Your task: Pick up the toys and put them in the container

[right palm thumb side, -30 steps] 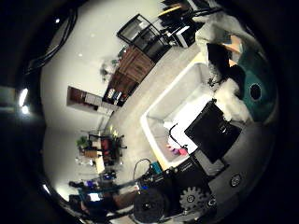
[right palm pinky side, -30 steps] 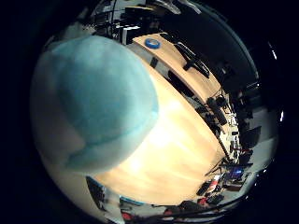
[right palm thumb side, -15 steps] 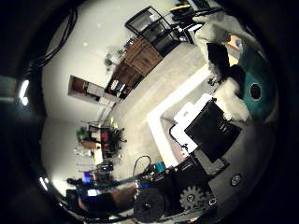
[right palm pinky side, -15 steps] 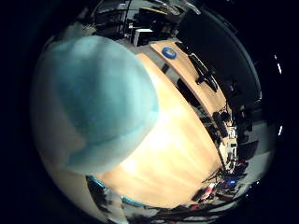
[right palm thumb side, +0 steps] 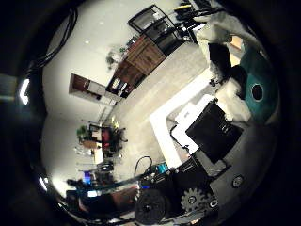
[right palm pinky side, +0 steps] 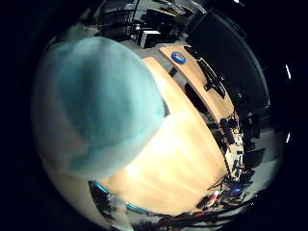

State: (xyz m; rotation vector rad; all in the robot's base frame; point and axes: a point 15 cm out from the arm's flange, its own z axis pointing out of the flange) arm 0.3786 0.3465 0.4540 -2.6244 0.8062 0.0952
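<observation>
Teal-and-white plush toy sits right against the palm, robot hand curled round it, lifted well clear of the wooden tabletop; container in view in the thumb side palm view.

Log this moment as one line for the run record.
hand: right hand shut on soft teal and white plush toy | toy: close against palm | below: light wooden tabletop | container: in view

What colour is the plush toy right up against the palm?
Pale teal-blue and white plush toy, clearest in the little finger side palm view.
</observation>
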